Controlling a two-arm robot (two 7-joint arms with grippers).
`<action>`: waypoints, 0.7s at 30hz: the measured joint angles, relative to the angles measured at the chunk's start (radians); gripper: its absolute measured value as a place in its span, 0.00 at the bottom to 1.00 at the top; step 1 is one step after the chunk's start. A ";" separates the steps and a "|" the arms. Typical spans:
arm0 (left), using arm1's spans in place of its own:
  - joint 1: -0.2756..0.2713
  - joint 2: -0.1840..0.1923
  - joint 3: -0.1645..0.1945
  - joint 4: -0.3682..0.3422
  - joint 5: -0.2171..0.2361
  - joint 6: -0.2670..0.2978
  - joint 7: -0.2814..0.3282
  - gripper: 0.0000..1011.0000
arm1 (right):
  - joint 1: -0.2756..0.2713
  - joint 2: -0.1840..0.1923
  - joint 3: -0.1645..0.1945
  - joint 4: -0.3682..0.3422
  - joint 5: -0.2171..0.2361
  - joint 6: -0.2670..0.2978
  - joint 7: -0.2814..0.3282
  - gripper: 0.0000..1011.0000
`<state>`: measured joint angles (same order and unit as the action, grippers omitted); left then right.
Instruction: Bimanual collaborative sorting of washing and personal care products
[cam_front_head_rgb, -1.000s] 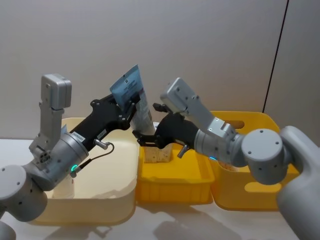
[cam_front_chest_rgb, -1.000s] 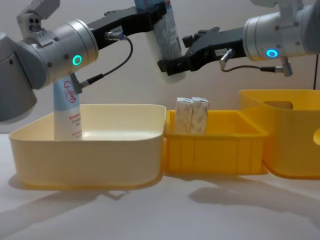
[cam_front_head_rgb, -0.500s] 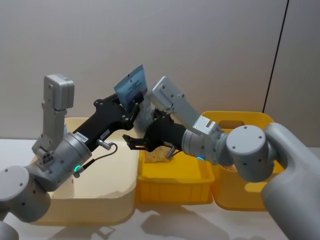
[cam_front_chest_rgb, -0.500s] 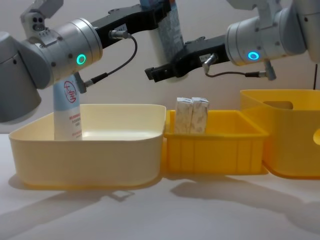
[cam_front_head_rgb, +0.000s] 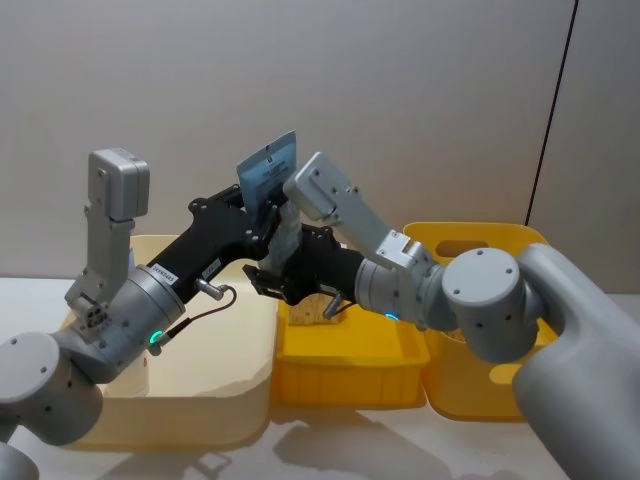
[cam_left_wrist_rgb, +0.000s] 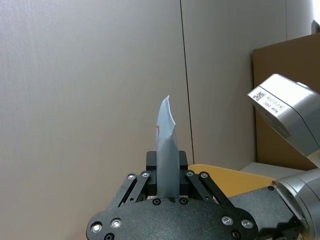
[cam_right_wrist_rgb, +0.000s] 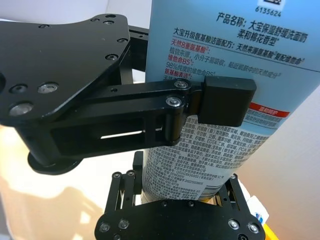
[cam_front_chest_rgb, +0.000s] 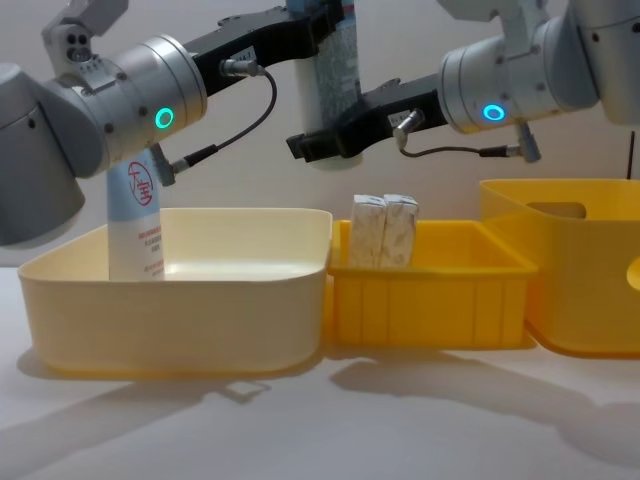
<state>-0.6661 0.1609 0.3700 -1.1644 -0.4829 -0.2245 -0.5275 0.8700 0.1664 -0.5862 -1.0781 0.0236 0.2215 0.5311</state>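
In the head view, the left hand (cam_front_head_rgb: 264, 216) is clamped on a pale-blue squeeze tube (cam_front_head_rgb: 270, 172). It holds the tube high, crimped end up, above where the cream bin (cam_front_head_rgb: 200, 420) meets the small yellow bin (cam_front_head_rgb: 340, 375). The right hand (cam_front_head_rgb: 272, 280) sits at the tube's lower end, closed on it.

In the left wrist view, the crimped end rises out of that hand's tight grip.

In the right wrist view, the tube's printed back faces the camera, and one left-hand pad (cam_right_wrist_rgb: 227, 100) lies flat against it.

In the chest view, a second tube (cam_front_chest_rgb: 135, 215) stands upright in the cream bin. Two white cartons (cam_front_chest_rgb: 385, 232) stand side by side in the small yellow bin. A large yellow bin (cam_front_chest_rgb: 580, 290) sits just beside it, and all three bins rest on the table (cam_front_chest_rgb: 400, 420).
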 joint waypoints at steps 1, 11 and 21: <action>0.000 0.000 0.000 0.000 0.000 0.000 0.000 0.22 | 0.000 0.000 0.000 0.001 0.000 0.000 0.000 0.65; 0.001 -0.001 0.001 -0.001 0.000 -0.001 0.000 0.22 | 0.003 -0.004 -0.001 0.005 0.001 0.007 -0.001 0.65; 0.001 -0.001 0.001 -0.002 0.000 -0.002 0.000 0.23 | 0.004 -0.006 -0.002 0.006 0.002 0.009 -0.001 0.65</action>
<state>-0.6655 0.1601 0.3706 -1.1661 -0.4831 -0.2264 -0.5276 0.8736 0.1607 -0.5887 -1.0716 0.0252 0.2309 0.5302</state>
